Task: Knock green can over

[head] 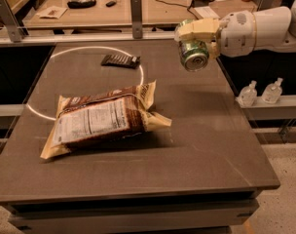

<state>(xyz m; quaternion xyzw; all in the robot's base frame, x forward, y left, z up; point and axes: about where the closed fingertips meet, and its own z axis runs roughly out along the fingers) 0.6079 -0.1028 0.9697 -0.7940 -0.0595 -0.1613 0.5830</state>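
The green can (193, 54) is held on its side in the air, its silver end facing the camera, above the back right part of the dark table (201, 130). My gripper (195, 42) comes in from the right on a white arm and is shut on the can, with cream fingers (196, 29) over its top. The can is well clear of the table surface.
A large brown snack bag (105, 121) lies flat at the table's middle left. A small dark wrapped bar (120, 60) lies at the back, inside a white circle mark (89, 50). Two small clear bottles (260, 92) stand on a ledge to the right.
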